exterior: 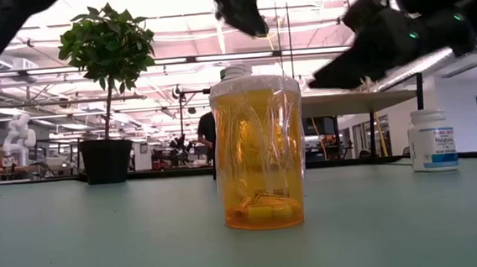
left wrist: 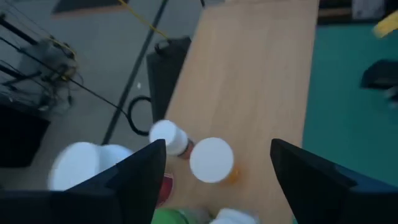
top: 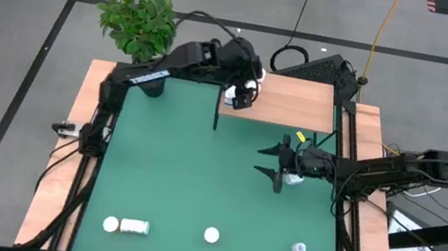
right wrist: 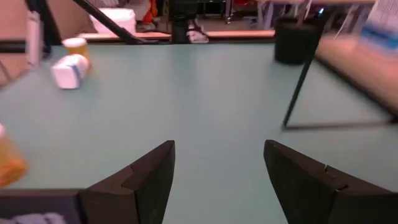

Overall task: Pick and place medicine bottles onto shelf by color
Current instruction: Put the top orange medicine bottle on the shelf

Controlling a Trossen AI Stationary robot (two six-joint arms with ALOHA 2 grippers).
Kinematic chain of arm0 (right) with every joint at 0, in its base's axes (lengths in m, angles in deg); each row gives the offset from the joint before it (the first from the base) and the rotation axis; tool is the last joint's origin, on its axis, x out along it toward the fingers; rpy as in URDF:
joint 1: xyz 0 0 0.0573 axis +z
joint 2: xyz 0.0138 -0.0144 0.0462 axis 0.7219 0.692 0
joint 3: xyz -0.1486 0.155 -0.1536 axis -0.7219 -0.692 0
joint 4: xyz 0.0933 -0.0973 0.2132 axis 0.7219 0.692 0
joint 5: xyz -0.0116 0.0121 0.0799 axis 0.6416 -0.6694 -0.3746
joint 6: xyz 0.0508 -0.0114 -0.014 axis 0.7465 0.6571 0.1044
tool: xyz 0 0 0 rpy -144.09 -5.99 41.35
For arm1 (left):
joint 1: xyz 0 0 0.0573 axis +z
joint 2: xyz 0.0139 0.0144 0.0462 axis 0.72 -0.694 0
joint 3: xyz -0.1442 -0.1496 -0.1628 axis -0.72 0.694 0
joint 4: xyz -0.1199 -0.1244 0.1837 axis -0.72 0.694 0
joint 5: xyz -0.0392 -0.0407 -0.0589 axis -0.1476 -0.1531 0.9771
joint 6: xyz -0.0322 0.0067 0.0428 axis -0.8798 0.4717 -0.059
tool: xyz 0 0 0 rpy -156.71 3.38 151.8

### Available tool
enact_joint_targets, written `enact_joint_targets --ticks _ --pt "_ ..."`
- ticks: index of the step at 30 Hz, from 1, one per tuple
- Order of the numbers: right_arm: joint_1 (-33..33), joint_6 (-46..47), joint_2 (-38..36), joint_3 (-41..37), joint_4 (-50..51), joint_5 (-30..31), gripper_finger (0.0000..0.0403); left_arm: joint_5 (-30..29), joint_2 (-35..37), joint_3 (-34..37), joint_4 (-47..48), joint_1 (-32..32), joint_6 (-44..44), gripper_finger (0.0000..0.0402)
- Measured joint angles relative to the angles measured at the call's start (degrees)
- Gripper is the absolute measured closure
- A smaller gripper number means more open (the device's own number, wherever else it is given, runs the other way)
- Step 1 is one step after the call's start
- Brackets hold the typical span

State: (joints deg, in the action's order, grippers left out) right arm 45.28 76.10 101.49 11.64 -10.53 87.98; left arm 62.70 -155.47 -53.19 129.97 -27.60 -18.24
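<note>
Up close, translucent orange bottle (exterior: pixel 259 153), white-capped.

Shelf (top: pixel 296 103): pale wood board, smooth matt finish, thin dark metal-looking legs. Counter (top: pixel 197 176): matt green mat, light wood rails at the sides. Nearest bottle (exterior: pixel 259 153): translucent glossy orange plastic. Bottle at right (exterior: pixel 432 140): white opaque plastic, paper label. Left hand (left wrist: pixel 217 177) fingers: dark matt plastic.

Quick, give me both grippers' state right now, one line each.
Left gripper: open above the shelf, over the bottles standing there, holding nothing.
Right gripper: open over the green mat, holding nothing.
</note>
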Motion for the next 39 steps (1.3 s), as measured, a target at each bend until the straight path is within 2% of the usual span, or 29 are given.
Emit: enact_joint_targets --ticks 6,9,14,21,26,31,39 --pt "-5.71 -11.04 0.03 10.00 7.87 0.20 0.0163 -0.46 6.37 0.48 4.29 -1.03 -2.10 0.0136" --pt "-9.70 -14.38 0.91 12.69 7.65 0.33 0.0164 -0.46 9.52 4.90 4.56 -1.49 -3.26 0.0149" --pt "-15.22 -15.79 5.82 13.60 3.02 0.28 0.0194 -1.57 17.45 22.34 -2.11 -2.27 -5.36 0.0172" --pt "-17.70 -17.20 13.58 13.51 -6.00 0.07 0.0274 -3.06 33.26 52.78 -22.61 -2.86 -9.89 0.0198" --pt "-19.42 -17.81 17.54 16.62 -6.24 -0.08 0.0324 -3.06 41.49 66.75 -31.80 -3.26 -13.31 0.0211" --pt "-19.53 -19.62 22.50 21.64 -3.74 -0.02 0.0356 -3.60 44.92 74.69 -37.36 -3.79 -15.55 0.0213" --pt "-20.95 -21.73 24.04 23.92 -3.84 4.75 0.0374 -5.42 45.38 79.27 -38.76 -4.28 -16.96 0.0213"
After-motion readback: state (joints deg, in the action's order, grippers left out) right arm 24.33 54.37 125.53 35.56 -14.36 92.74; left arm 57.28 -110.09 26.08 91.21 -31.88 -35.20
